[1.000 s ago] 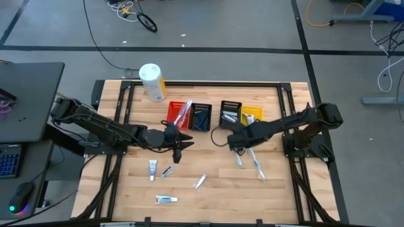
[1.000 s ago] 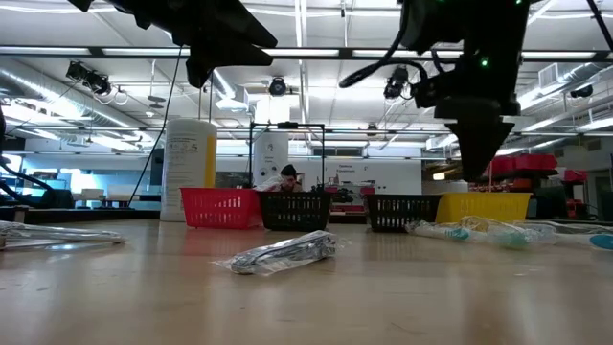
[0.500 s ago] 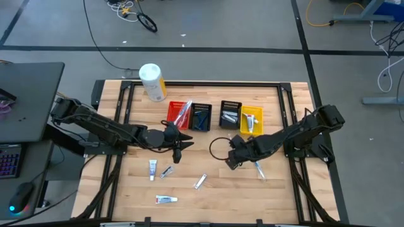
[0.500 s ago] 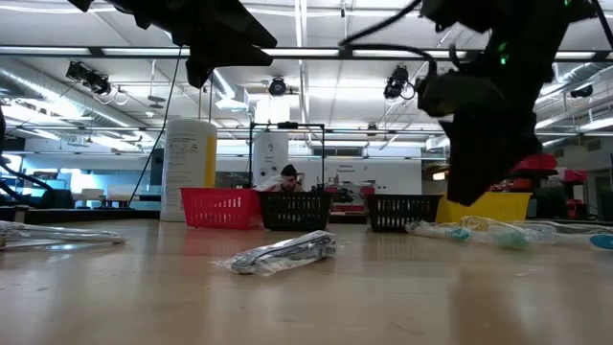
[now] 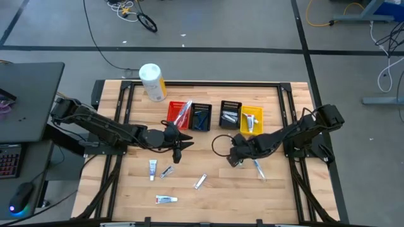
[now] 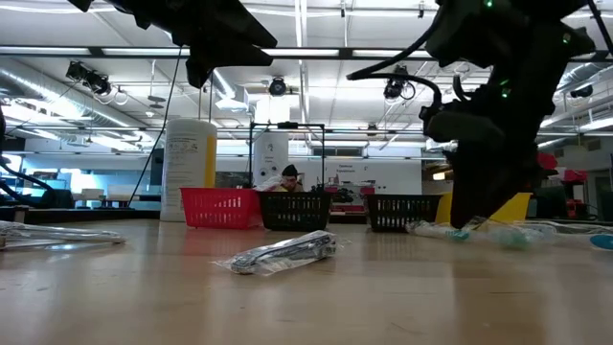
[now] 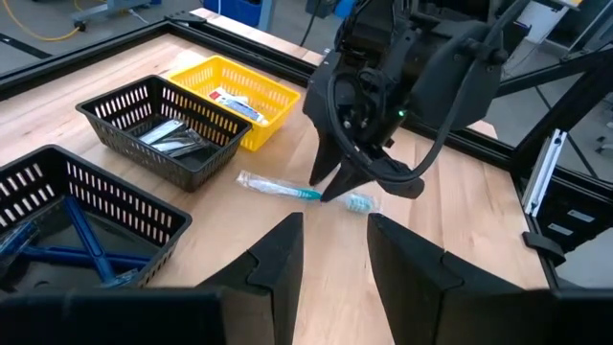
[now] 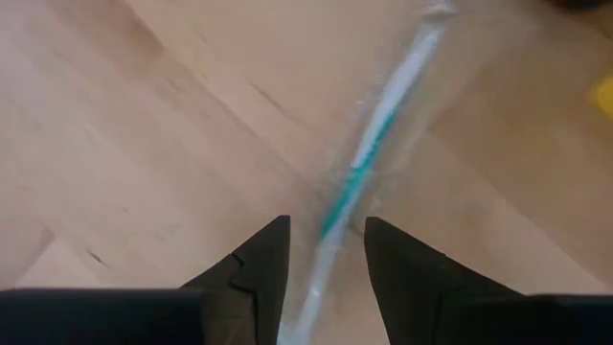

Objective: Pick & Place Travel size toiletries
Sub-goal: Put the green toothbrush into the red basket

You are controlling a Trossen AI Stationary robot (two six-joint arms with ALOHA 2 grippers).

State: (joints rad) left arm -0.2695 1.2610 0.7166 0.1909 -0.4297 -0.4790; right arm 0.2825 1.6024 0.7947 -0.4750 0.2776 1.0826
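A clear-wrapped toothbrush with a teal stripe [image 8: 369,158] lies flat on the wood in front of the bins [image 7: 278,186]. My right gripper [image 8: 326,254] points down over its near end [image 5: 235,159], open, one finger on either side of the handle. I cannot tell whether they touch it. A second toothbrush [image 5: 259,168] lies just to its right. My left gripper [image 5: 180,146] hovers open left of centre, touching nothing [image 7: 330,259]. Toothpaste tubes [image 5: 152,168] [image 5: 166,199] and wrapped items [image 5: 166,171] [image 5: 200,181] lie toward the near edge.
A row of slotted bins stands behind the grippers: red [image 5: 179,114], black [image 5: 201,116], black [image 5: 230,113], yellow [image 5: 251,118], each holding items. A white-and-yellow cylinder [image 5: 152,81] stands at the far left. A black frame [image 5: 202,83] edges the table.
My right gripper has moved from just in front of the black and yellow bins toward the near edge and down, ending low over the toothbrush with its fingers astride it. The left arm has kept still.
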